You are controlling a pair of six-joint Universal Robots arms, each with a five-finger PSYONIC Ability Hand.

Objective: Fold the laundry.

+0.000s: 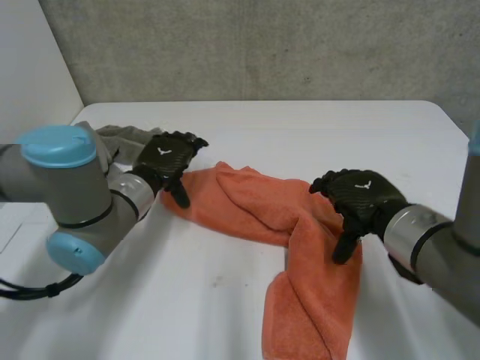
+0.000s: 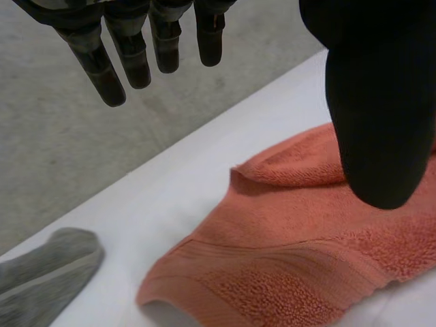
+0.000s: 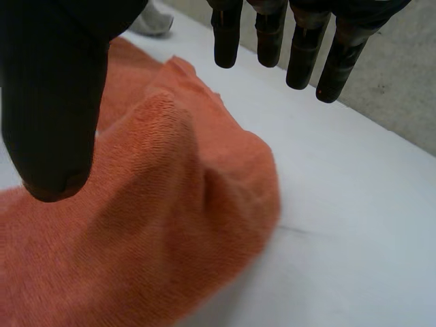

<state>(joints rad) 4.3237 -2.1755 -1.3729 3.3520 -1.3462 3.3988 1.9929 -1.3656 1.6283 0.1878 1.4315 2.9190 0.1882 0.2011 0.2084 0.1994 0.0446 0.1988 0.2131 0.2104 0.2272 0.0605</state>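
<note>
**Left hand [image 1: 166, 155].** It is recorded left of centre in the head view, palm down over the upper-left end of the orange towel [image 1: 300, 247]. In its wrist view the fingers [image 2: 109, 71] are seen straight and slightly spread. The thumb [image 2: 378, 109] is held well apart from them, and nothing is pinched. Whether the thumb tip touches the towel cannot be told. Under the palm a towel corner with a woven band is seen lying on the white counter [image 1: 300, 135]; that band is not made out in the head view.

**Right hand [image 1: 361, 193].** It is recorded right of centre in the head view, above the bend where the towel turns toward the lower edge of the frame. In its wrist view the fingers [image 3: 293, 51] are straight and the thumb [image 3: 54, 109] stands apart, so the hand is spread and nothing is gripped. A raised hump of towel lies below the gap between them. Contact with the towel cannot be confirmed.

**Towel.** It is laid in a crumpled band from the left hand across to the right hand, then downward. Its near end is cut off by the lower edge of the head view.

**Other items.** A grey cloth [image 1: 124, 135] at upper left is partly hidden behind the left arm. In the left wrist view it lies beside the towel corner, apart from it. A pale shape [image 3: 153, 20] beyond the towel in the right wrist view is too cut off to identify.
</note>
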